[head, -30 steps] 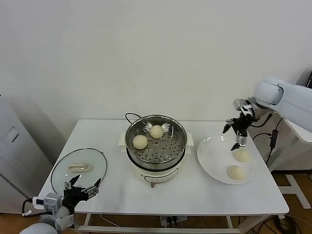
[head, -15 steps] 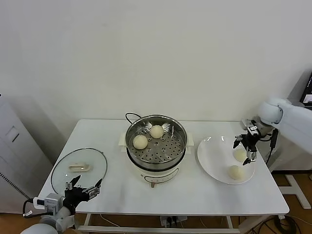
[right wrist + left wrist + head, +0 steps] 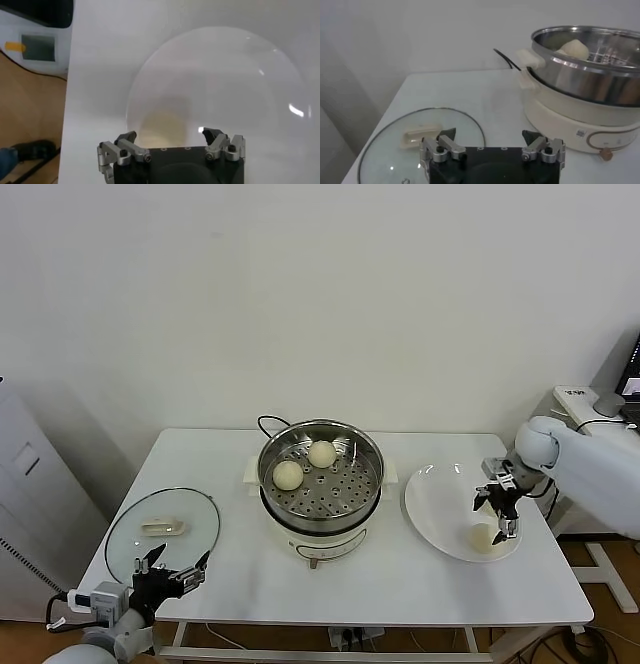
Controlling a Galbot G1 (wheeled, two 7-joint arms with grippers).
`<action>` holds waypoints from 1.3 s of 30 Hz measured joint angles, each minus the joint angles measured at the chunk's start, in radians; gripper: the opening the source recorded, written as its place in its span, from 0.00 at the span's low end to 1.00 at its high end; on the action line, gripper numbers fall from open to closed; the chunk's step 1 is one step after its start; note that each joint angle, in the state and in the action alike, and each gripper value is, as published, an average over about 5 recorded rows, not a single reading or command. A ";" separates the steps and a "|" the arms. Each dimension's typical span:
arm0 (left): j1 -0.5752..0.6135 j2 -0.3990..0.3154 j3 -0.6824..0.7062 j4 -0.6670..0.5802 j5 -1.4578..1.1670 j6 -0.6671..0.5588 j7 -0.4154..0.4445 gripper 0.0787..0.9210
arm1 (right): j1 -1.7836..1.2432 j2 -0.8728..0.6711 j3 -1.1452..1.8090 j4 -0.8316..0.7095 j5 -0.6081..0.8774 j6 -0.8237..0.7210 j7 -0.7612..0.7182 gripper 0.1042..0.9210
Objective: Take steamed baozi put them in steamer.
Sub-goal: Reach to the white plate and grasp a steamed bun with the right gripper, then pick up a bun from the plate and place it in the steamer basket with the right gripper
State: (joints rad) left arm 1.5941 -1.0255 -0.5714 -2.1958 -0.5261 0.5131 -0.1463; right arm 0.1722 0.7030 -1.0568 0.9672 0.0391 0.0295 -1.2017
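The steamer (image 3: 320, 480) stands mid-table with two cream-white steamed baozi (image 3: 288, 475) (image 3: 321, 453) on its perforated floor. My right gripper (image 3: 494, 513) hangs low over the white plate (image 3: 431, 506), open. In the right wrist view its jaws (image 3: 170, 136) straddle a pale baozi (image 3: 163, 125) lying on the plate (image 3: 225, 85); whether they touch it I cannot tell. Another baozi (image 3: 482, 536) lies on the plate by the near fingertip. My left gripper (image 3: 168, 567) waits open at the front left edge; its own view (image 3: 488, 135) shows the steamer (image 3: 585, 75) with a baozi (image 3: 574, 48) inside.
A round glass lid (image 3: 160, 529) with a white handle lies flat at the front left, right before the left gripper, also visible from that wrist as the lid (image 3: 415, 142). The steamer's black cord (image 3: 268, 422) loops behind it. The table edge runs close beside the plate.
My right gripper has come down from above the plate's far rim and toward me, now low over the plate around a baozi. The left arm has stayed put.
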 measured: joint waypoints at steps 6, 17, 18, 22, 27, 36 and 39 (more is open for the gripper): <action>0.005 0.000 -0.001 0.000 0.002 0.000 0.001 0.88 | -0.051 0.012 0.052 -0.023 -0.047 0.006 0.006 0.87; 0.008 0.002 -0.004 0.000 0.004 0.000 0.001 0.88 | -0.103 0.021 0.118 -0.042 -0.089 0.004 -0.009 0.57; 0.008 0.002 -0.005 0.000 0.004 0.000 0.001 0.88 | -0.104 0.020 0.121 -0.042 -0.090 0.004 -0.010 0.54; 0.008 0.000 -0.005 0.000 0.004 0.000 0.001 0.88 | -0.106 0.014 0.129 -0.035 -0.094 0.001 -0.016 0.43; 0.010 0.002 -0.007 -0.003 0.005 0.001 0.000 0.88 | -0.082 0.000 0.120 -0.018 -0.083 0.001 -0.023 0.40; 0.004 0.012 -0.005 -0.003 0.004 0.001 -0.001 0.88 | 0.113 0.018 0.062 0.021 -0.004 0.049 -0.036 0.40; 0.002 0.012 -0.001 -0.003 0.004 0.001 -0.001 0.88 | 0.186 0.045 0.051 0.032 0.028 0.084 -0.038 0.40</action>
State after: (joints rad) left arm 1.5961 -1.0131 -0.5726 -2.1985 -0.5223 0.5142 -0.1469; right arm 0.3582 0.7478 -1.0060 0.9990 0.0672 0.1136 -1.2398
